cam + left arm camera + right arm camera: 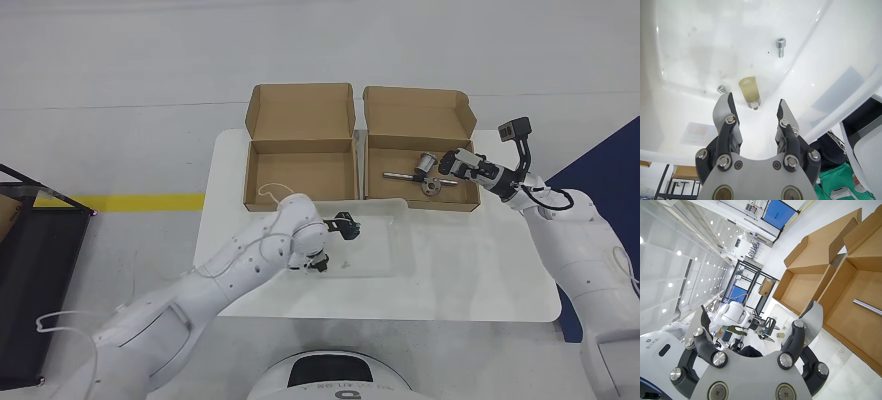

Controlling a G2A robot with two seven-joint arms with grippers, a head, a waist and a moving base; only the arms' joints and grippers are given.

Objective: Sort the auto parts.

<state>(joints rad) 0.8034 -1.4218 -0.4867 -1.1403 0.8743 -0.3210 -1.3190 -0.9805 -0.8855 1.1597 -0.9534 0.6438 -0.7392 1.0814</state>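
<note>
From where I stood the sort looked partly done. The right box (400,150) already held a rod (415,178) and a couple of other metal pieces, while the left box (300,175) looked bare. Three small parts were left in the clear tray (385,245) at the front of the bench (480,270): a yellowish bushing (749,91) and two bolts, one (780,47) out by the tray's curved wall and the other (721,89) just beside a fingertip.

The left claw (755,99) hung low over the tray with its fingers spread and nothing in them. The bushing lay on its side just ahead of the gap, its long axis roughly in line with the claw, the metal stud end toward it and the hollow end away. The far bolt lay much the same way, head away.

The right claw (758,308) was over the right box, fingers wide apart and empty
</note>
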